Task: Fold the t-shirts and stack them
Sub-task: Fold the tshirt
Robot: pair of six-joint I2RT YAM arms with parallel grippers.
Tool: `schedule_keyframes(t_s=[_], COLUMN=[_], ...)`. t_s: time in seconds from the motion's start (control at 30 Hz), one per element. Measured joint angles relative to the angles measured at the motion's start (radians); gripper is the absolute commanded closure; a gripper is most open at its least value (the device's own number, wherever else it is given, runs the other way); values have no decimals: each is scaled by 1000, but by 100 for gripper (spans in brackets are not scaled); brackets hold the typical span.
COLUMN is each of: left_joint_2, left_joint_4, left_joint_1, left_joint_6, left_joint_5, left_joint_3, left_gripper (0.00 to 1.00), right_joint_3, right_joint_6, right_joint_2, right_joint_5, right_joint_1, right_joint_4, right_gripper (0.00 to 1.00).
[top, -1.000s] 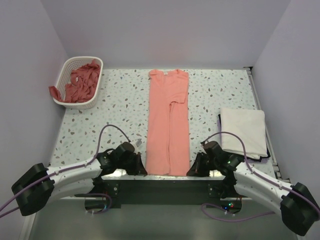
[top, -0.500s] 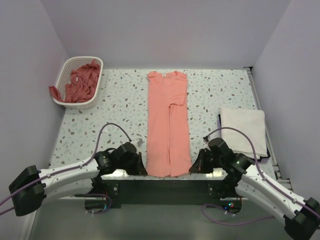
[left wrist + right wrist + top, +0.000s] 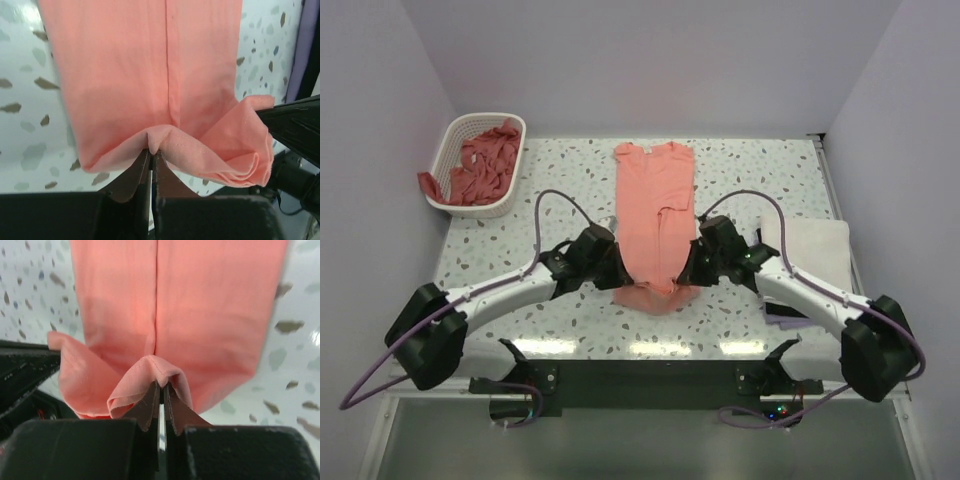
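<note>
MID-FOLD: The pink shirt (image 3: 655, 215), already narrowed to a long strip, lies down the middle of my table (image 3: 520, 210) with its collar at 12 o'clock. Its hem end is off the surface and doubled back toward the centre.

My left gripper (image 3: 612, 272) is pressed together on the hem's 9 o'clock corner. The left wrist view shows a peak of stitched cloth caught between the closed jaws. My right gripper (image 3: 692, 268) pinches the 3 o'clock corner the same way, with a loop of hem standing up from its tips.

A second ago both grippers sat at the 6 o'clock table edge with the shirt stretched full length. They have since carried the hem up to mid-table, and slack cloth now sags in a soft fold between and just below them.

I read this as the crosswise fold, roughly half done. The hem has yet to travel on toward 12 o'clock and land near the shoulders. Both corners should go together, or the fold will skew.

A folded white shirt (image 3: 815, 255) rests at 3 o'clock, apart from the pink one, and is probably where the stack goes. The basket (image 3: 450, 165) at 10 o'clock holds more shirts (image 3: 485, 165), one trailing over its rim, so plenty of work remains.
</note>
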Motion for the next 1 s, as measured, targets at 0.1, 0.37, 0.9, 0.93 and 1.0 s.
schedule_keyframes(t_s=[0.1, 0.37, 0.9, 0.93, 1.0], left_joint_2=[119, 352, 545, 559, 583], left_joint_4=[39, 77, 84, 84, 85], left_joint_1=[30, 130, 294, 298, 301], left_joint_6=[-1, -9, 23, 27, 38], left_joint_5=[-37, -96, -68, -63, -57], left_joint_3=[79, 274, 501, 516, 541], left_gripper=[100, 100, 100, 100, 100], right_joint_3=[47, 248, 472, 476, 483], right_joint_6=[-6, -28, -34, -32, -31], right_joint_2=[112, 378, 640, 646, 657], right_joint_5=[12, 35, -16, -19, -27], right_joint_1=[-70, -209, -330, -337, -349], right_joint_4=[66, 161, 207, 207, 209], right_gripper=[100, 100, 100, 100, 100])
